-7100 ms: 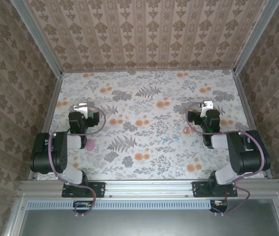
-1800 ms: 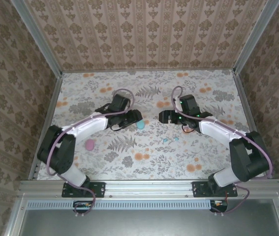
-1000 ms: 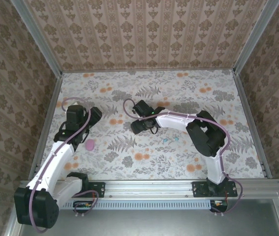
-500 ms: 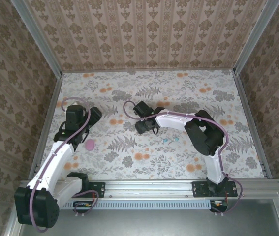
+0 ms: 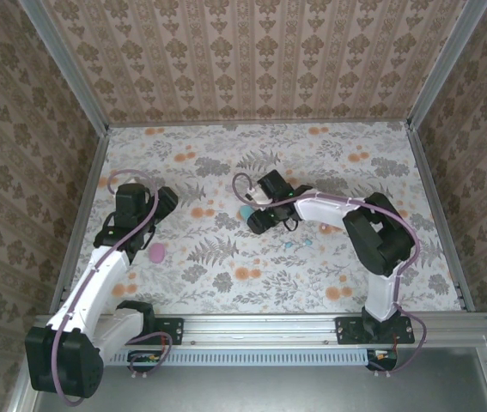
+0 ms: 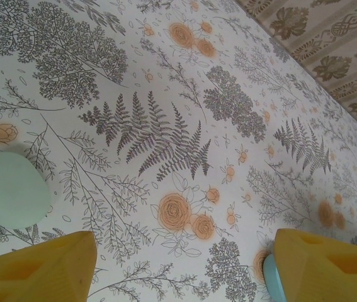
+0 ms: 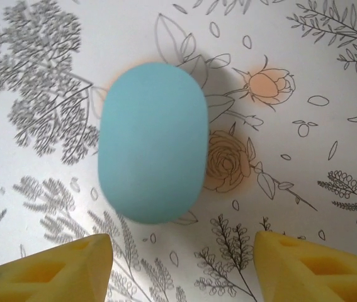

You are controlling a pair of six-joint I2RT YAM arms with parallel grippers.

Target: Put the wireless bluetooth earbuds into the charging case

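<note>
Floral-printed table [image 5: 312,275] lies beneath us; mid-frame our right pincer [image 7: 181,251] stands parted over a pale blue egg-shaped plastic case [image 7: 153,141], and our left pincer [image 6: 184,251] is parted over bare print.

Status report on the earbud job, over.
Both open, empty: left hand, right hand. Shut blue case at the right hand. Two cyan earbuds loose on the table. Nothing blocking.

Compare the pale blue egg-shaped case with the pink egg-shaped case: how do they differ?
Colour: the pale blue egg-shaped case is blue, the pink egg-shaped case pink. Place: the blue one lies near the middle of the floral table, the pink one at its left, beside the left arm. Attention: the right gripper hovers open above the blue case; the pink one has none over it. Both are smooth, rounded, resting on the table.
</note>
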